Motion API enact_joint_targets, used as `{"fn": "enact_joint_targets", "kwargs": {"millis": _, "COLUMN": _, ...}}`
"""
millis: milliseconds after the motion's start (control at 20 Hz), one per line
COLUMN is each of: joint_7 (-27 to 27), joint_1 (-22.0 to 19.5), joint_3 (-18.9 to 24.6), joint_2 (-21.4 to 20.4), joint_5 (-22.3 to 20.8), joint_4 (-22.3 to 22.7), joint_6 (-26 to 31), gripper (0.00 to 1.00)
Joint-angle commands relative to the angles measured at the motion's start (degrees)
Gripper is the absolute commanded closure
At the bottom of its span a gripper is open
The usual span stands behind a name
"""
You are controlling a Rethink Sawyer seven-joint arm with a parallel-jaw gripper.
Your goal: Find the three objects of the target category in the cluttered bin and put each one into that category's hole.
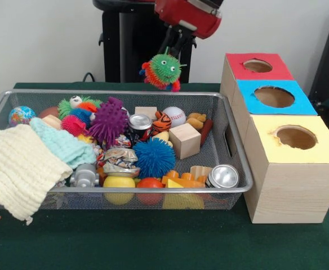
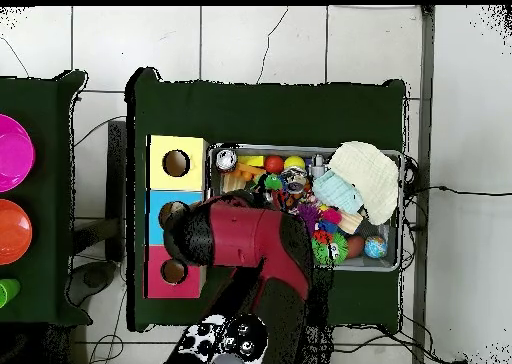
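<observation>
Front view: the fingers [image 1: 167, 56] grip a green spiky toy [image 1: 163, 71], lifted above the bin's [image 1: 232, 140] far rim, left of the red box [image 1: 258, 66]. Overhead view: the arm [image 2: 245, 242] partly hides the toy; the boxes' three holes sit beside the bin [image 2: 403, 195].

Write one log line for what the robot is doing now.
hand: shut on green spiky toy | toy: lifted above bin far rim | boxes: holes look empty | next: probably carry to hole

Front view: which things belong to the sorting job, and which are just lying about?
Job: gripper holding green spiky rubber toy; silver wire-mesh bin; wooden boxes with holed coloured tops.
Lying about: white baseball; plain wooden cube; cream knitted cloth; silver drinks can.
</observation>
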Motion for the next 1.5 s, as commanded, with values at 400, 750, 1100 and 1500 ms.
{"fn": "enact_joint_targets", "kwargs": {"millis": 400, "joint_7": 6.08, "joint_1": -9.71, "joint_3": 13.58, "joint_2": -4.07, "joint_5": -0.47, "joint_4": 3.55, "joint_6": -10.62, "gripper": 1.00}}
{"fn": "enact_joint_targets", "kwargs": {"millis": 750, "joint_7": 6.64, "joint_1": -9.70, "joint_3": 13.56, "joint_2": -4.53, "joint_5": -1.84, "joint_4": 4.13, "joint_6": -13.15, "gripper": 1.00}}
{"fn": "enact_joint_targets", "kwargs": {"millis": 1100, "joint_7": 5.74, "joint_1": -8.54, "joint_3": 12.05, "joint_2": -3.84, "joint_5": -2.06, "joint_4": 2.45, "joint_6": -8.49, "gripper": 0.00}}
{"fn": "enact_joint_targets", "kwargs": {"millis": 1500, "joint_7": 5.77, "joint_1": -7.95, "joint_3": 11.55, "joint_2": -3.44, "joint_5": -2.08, "joint_4": 1.81, "joint_6": -7.65, "gripper": 0.00}}
